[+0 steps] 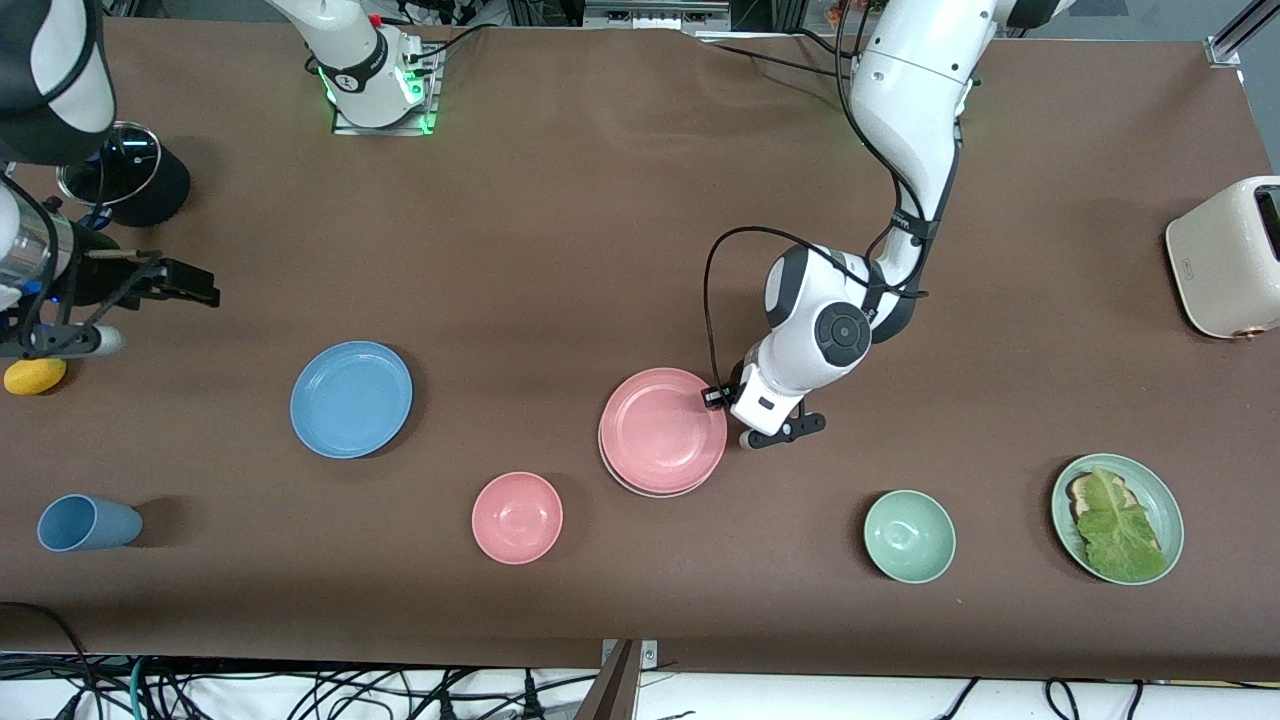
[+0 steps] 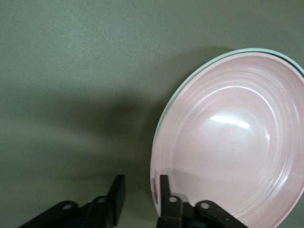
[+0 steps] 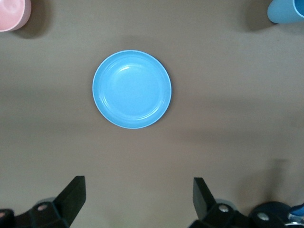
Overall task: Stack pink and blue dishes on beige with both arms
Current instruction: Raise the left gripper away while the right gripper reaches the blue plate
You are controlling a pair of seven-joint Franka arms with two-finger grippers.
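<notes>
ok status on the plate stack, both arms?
Left gripper open at pink plate rim, plate sits on beige plate. Right gripper open, moving toward the blue plate. Blue plate unstacked, path clear.

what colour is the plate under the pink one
Cream-beige plate, only its rim showing under the pink plate; front view shows it best.

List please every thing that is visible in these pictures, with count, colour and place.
Pink plate: one, pink, on the beige plate, mid-table.
Beige plate: one, cream, only its rim shows under the pink plate.
Blue plate: one, light blue, toward the right arm's end.
Pink bowl: one, pink, nearer the camera than the pink plate.
Blue cup: one, light blue, lying on its side.
Green bowl: one, mint.
Green plate: one, holding bread and lettuce.
Toaster: one, cream, at the left arm's end.
Yellow object: one.
Left gripper: one, black, partly open at the pink plate's rim.
Right gripper: one, black, open, above the blue plate.
</notes>
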